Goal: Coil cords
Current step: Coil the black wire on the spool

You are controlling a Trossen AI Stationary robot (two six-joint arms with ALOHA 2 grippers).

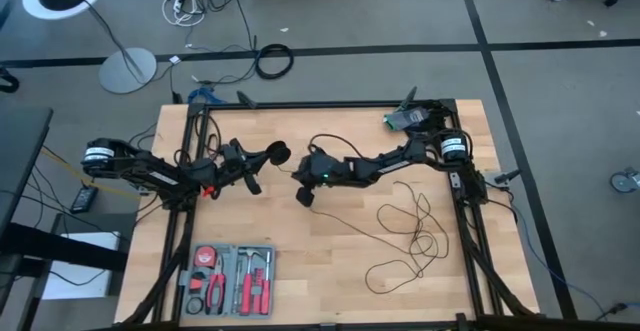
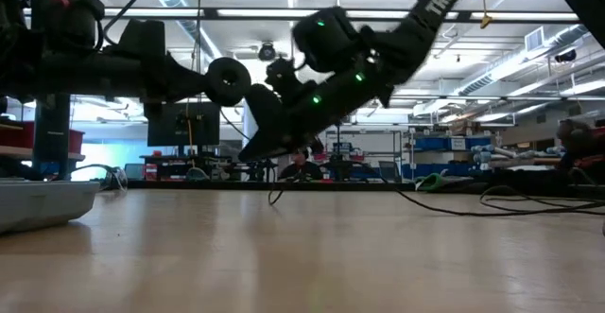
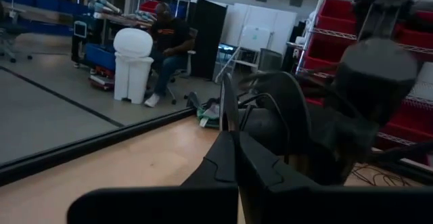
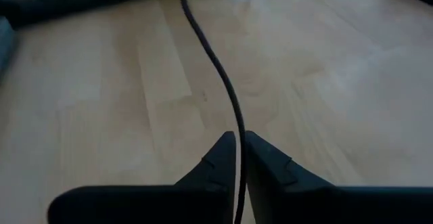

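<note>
The cord is a thin black wire; its loose loops [image 1: 408, 237] lie on the wooden table's right half. Its round puck [image 1: 280, 153] hangs above the table at the tip of my left gripper [image 1: 266, 158], which is shut on the puck near the table's middle left. My right gripper [image 1: 303, 193] slants down close beside it, low over the table, its fingers closed around a stretch of the cord [image 4: 218, 72]. From there the cord runs off over the table in the right wrist view. In the low view a short piece of cord [image 2: 274, 196] hangs below the right gripper to the table. My left gripper pinches the round puck between its two fingertips [image 3: 230, 149], coming in about level from the table's left. Thin loops [image 3: 292, 105] arch up past the fingers, and the puck [image 2: 230, 79] is held clear of the table. My right gripper has one strand of the cord [image 4: 238, 132] in the narrow slot between its two fingers, which lie along it. The fingers slant down from the table's right. Past the fingertips the strand runs through the air to the puck.
A grey tool tray [image 1: 230, 276] with red-handled tools sits at the near left. A green-and-black object [image 1: 405, 119] lies at the far right corner. A thick cable ring [image 1: 273, 61] is on the floor beyond the table. A seated person [image 3: 168, 38] shows far off.
</note>
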